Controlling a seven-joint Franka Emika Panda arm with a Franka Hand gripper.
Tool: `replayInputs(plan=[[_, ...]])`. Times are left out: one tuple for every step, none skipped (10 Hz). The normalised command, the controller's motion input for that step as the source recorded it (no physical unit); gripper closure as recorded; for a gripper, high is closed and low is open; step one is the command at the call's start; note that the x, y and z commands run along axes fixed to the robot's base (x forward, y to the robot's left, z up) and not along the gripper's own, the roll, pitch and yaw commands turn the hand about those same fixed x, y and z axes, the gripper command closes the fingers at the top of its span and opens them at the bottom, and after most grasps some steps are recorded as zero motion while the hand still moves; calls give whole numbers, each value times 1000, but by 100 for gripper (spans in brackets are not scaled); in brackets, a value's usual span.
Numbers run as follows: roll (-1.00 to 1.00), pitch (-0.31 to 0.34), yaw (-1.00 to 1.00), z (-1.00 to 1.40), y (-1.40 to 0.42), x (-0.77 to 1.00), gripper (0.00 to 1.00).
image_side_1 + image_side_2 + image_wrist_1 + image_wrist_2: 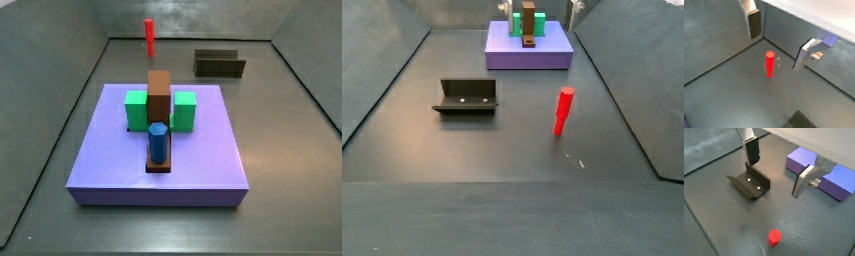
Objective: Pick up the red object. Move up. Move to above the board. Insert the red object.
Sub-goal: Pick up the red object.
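We see the gripper point(775, 51) in both wrist views, hanging above the floor point(476, 160) with its flat silver fingers point(753, 22) pointing down. The jaws stand spread apart and released. Nothing lies between the pads, and neither finger touches any piece.

In a wrist view point(774, 179) one finger hangs over the fixture point(751, 184). Its partner hangs beside the purple board point(821, 170).

Reading a side view from near to far:

1. The nearest stretch of floor is bare, dark and open from wall to wall.
2. The red object point(564, 110) stands upright on the floor, alone. It touches neither the fixture nor the board.
3. The fixture point(469, 96) sits at 9 o'clock from the red object, well apart from it, with open floor between them.
4. The board point(529, 48) lies at 12 o'clock, at the far end, with bare floor on each flank.
5. The side walls point(647, 90) slope up from the floor. The red object stands nearer the 3 o'clock wall, with floor showing between rod and wall.

On the board, a brown block point(159, 95) runs along the middle, with green blocks point(136, 110) on either side. A blue peg point(158, 143) stands upright at the brown block's near end. From this side the red object point(150, 38) appears at 12 o'clock, beyond the board's far edge
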Motion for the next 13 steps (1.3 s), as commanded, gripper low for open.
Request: replayInputs(plan=[[-39, -34, -46, -331, 326, -114, 0], [-106, -53, -149, -626, 723, -274, 0], [-110, -54, -134, -649, 726, -246, 0], [-116, -71, -131, -557, 423, -189, 0], [-149, -139, 0, -431, 14, -194, 0], [-179, -139, 0, -423, 0, -74, 0], [-129, -140, 0, -394, 0, -129, 0], [-79, -91, 0, -266, 0, -217, 0], [-23, -60, 0, -309, 80, -200, 0], [-26, -34, 0, -357, 140, -91, 0], [-16, -17, 0, -383, 197, -49, 0], [0, 0, 0, -409, 251, -14, 0], [-24, -1, 0, -349, 180, -3, 0]])
